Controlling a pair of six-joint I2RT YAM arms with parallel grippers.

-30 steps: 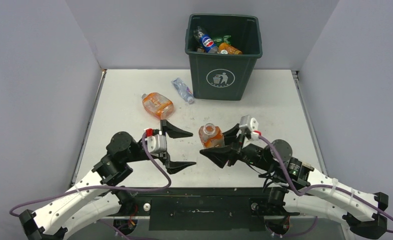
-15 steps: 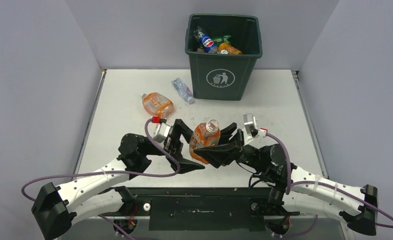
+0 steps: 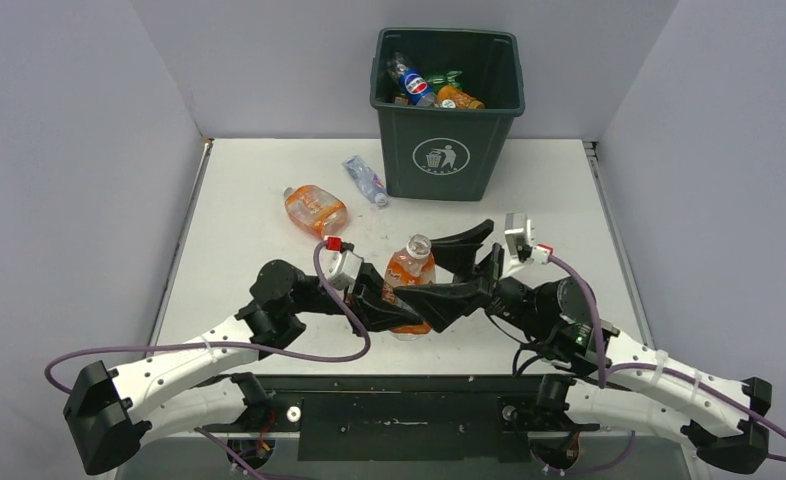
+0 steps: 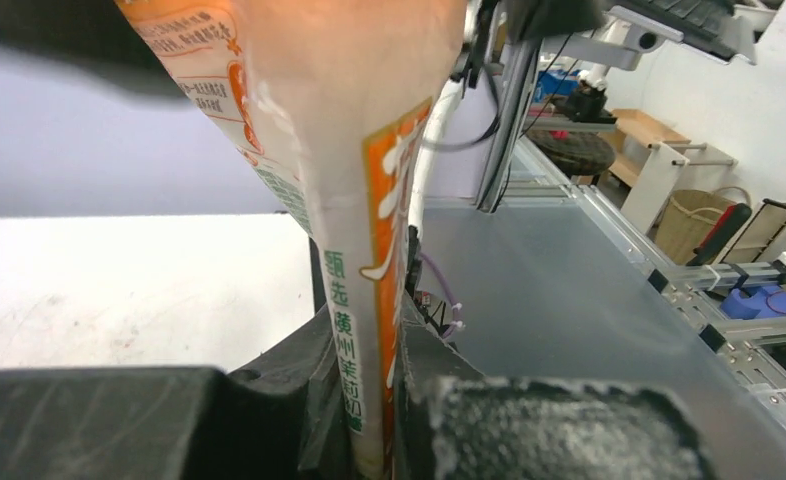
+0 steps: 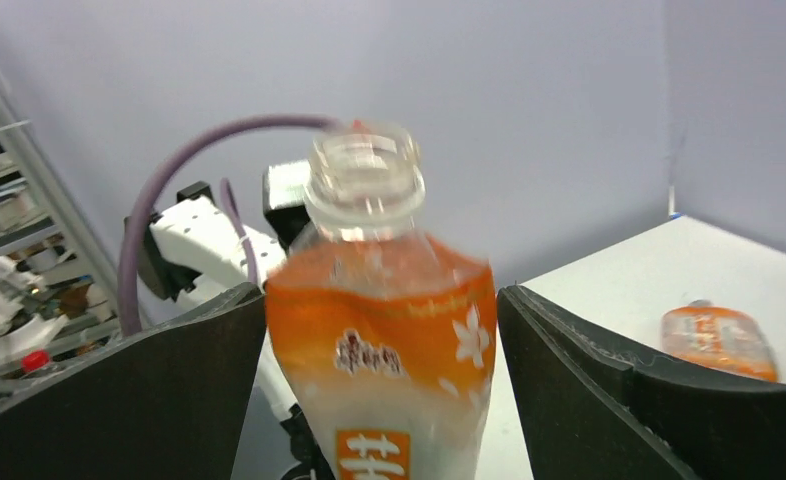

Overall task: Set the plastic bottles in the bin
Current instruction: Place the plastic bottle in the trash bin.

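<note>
High above the near part of the scuffed white table (image 3: 259, 190), the left gripper (image 3: 394, 315) pinches the flattened base of an orange bottle (image 3: 410, 262), held neck-up. The right gripper (image 3: 419, 272) gapes wide around it. Farther left lie a second orange bottle (image 3: 315, 210) and a clear bottle (image 3: 365, 180). The bin (image 3: 447, 150), holding bottles, stands farthest, before grey walls (image 3: 269, 60). A second ago the right gripper held the bottle and the left gaped.

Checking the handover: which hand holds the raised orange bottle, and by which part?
The left hand pinches the orange bottle at its flattened lower part; the right hand stands open.
</note>
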